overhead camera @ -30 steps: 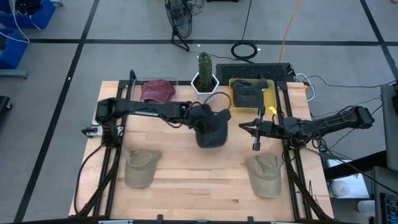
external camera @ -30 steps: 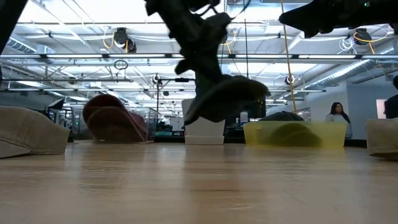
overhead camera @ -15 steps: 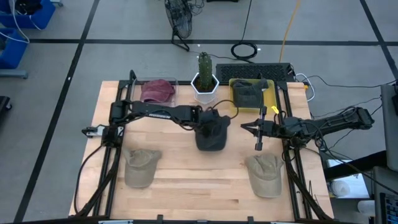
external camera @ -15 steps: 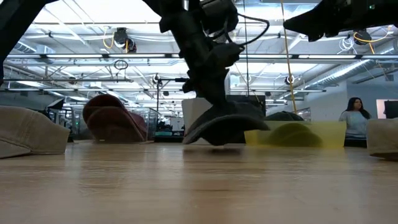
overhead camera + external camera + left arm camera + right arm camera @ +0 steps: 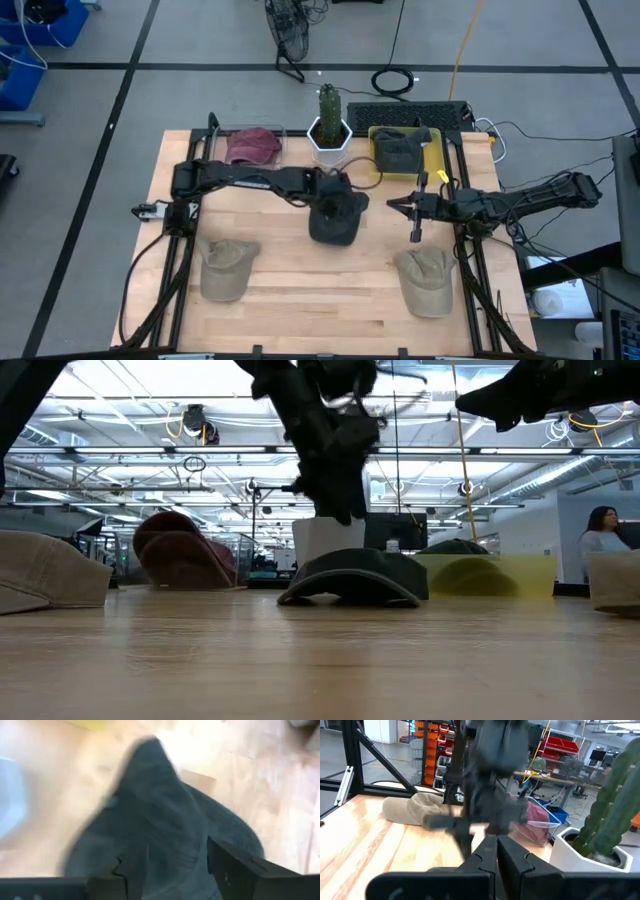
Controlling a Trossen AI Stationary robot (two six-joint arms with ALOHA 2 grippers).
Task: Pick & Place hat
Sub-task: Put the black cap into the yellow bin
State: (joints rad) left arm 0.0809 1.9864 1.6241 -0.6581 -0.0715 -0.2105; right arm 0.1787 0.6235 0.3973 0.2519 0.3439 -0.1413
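A dark grey hat (image 5: 335, 218) lies in the middle of the table, resting flat on its brim and lower rim (image 5: 352, 592). My left gripper (image 5: 340, 510) hangs just above its crown (image 5: 150, 835), pointing steeply down. It is open, with one finger to each side of the crown and a gap showing between fingertips and hat in the low view. My right gripper (image 5: 413, 222) is shut and empty, held level above the table's right part (image 5: 496, 845).
Two tan hats lie near the front, one at the left (image 5: 225, 268) and one at the right (image 5: 428, 280). At the back stand a clear bin with a maroon hat (image 5: 253, 146), a cactus in a white pot (image 5: 329, 120) and a yellow bin holding a dark hat (image 5: 403, 152).
My left gripper has come down with the dark hat, which hung tilted and clear of the table. The hat now lies flat on the wood. The gripper has opened and let go, and stands just above the crown.
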